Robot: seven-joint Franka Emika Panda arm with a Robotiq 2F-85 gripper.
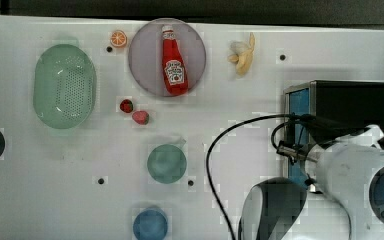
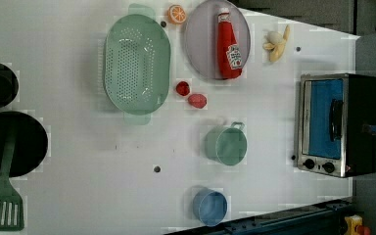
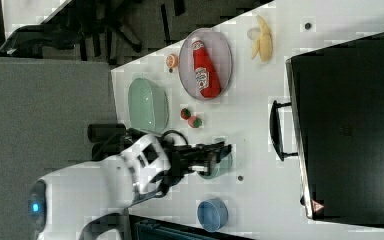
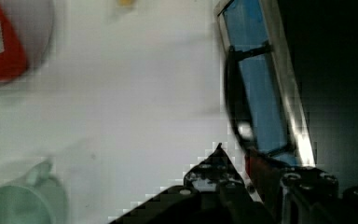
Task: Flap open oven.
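The oven (image 2: 338,125) sits on the white tabletop (image 2: 78,196) at the left view's right, and its blue glass door is shut. The dark handle (image 2: 335,120) lies across the door. The pincer (image 3: 222,152) hangs above the tabletop, near the oven's door handle. Its fingers are only a little way apart, and I cannot see anything between them. Also on the tabletop are a ketchup bottle (image 1: 174,62) on a round plate (image 1: 145,55) (a grey one), a banana (image 1: 244,55), a green strainer basket (image 1: 64,86), a blue cup (image 1: 150,225) and two strawberries (image 1: 134,112).
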